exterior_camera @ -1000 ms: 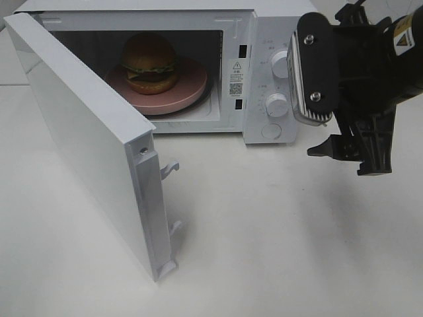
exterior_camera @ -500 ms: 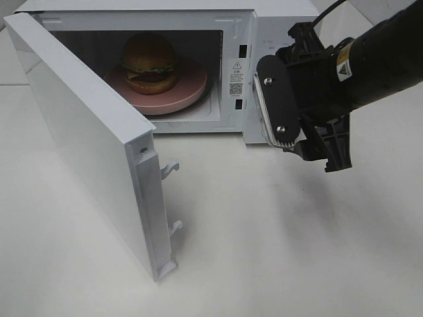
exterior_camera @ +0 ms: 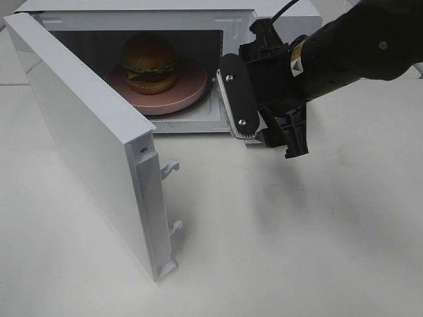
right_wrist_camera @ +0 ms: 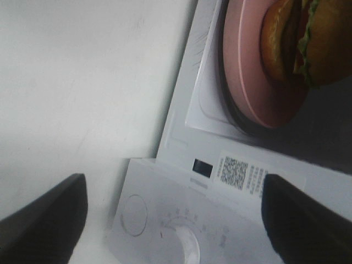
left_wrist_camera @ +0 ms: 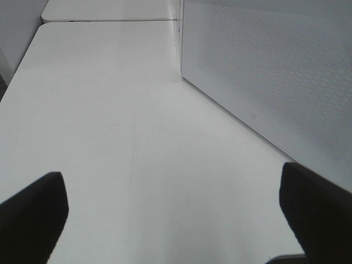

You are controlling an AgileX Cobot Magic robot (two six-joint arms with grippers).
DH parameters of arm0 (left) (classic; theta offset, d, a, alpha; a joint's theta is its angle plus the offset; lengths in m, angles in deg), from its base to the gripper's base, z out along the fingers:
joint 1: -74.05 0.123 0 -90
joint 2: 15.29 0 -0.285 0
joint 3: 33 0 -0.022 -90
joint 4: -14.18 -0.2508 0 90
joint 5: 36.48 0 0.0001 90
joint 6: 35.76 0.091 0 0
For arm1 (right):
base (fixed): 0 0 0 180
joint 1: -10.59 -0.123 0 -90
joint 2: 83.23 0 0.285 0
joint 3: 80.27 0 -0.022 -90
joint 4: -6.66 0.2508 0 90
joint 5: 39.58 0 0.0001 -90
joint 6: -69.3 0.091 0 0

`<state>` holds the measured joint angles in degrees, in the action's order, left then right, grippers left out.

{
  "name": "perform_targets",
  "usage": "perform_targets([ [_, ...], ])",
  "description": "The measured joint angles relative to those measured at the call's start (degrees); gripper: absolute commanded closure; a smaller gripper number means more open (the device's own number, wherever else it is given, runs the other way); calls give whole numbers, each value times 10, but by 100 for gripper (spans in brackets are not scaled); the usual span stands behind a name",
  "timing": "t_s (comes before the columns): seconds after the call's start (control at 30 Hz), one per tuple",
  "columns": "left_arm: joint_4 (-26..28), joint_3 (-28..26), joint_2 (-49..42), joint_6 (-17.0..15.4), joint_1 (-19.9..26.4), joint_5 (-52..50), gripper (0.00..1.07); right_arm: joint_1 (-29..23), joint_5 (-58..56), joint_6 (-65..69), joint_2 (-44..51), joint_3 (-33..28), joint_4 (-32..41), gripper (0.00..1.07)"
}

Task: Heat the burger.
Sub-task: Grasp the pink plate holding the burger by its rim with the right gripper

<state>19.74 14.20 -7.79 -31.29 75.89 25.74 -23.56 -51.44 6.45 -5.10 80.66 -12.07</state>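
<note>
The burger (exterior_camera: 150, 61), with a brown bun, green lettuce and a dark patty, sits on a pink plate (exterior_camera: 185, 92) inside the open white microwave (exterior_camera: 234, 26). It also shows in the right wrist view (right_wrist_camera: 308, 38), on the plate (right_wrist_camera: 247, 71). My right gripper (exterior_camera: 283, 137) hangs in front of the microwave's control panel, right of the cavity. Its jaws are open and empty in the right wrist view (right_wrist_camera: 176, 231). My left gripper (left_wrist_camera: 176, 220) is open and empty over bare table beside the microwave's open door. It does not show in the exterior view.
The microwave door (exterior_camera: 86, 139) swings out wide to the front left, its latch hooks (exterior_camera: 170, 168) sticking out. A dial (right_wrist_camera: 184, 242) and a round button (right_wrist_camera: 133, 212) show on the panel. The white table (exterior_camera: 297, 238) spreads in front.
My right arm has swung left and toward the microwave, now covering the control panel. The burger, plate and door have not moved.
</note>
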Motion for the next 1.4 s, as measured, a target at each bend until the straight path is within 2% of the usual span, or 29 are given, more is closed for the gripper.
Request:
perform_targets([
  [0.7, 0, 0, 0, 0, 0, 0, 8, -6, 65, 5, -110, 86, -13, 28],
  [1.23, 0, 0, 0, 0, 0, 0, 8, -6, 64, 78, -221, 199, -17, 28],
  [1.3, 0, 0, 0, 0, 0, 0, 8, -6, 48, 100, -249, 234, -19, 28],
  [1.4, 0, 0, 0, 0, 0, 0, 8, -6, 46, 104, -256, 241, -19, 28],
])
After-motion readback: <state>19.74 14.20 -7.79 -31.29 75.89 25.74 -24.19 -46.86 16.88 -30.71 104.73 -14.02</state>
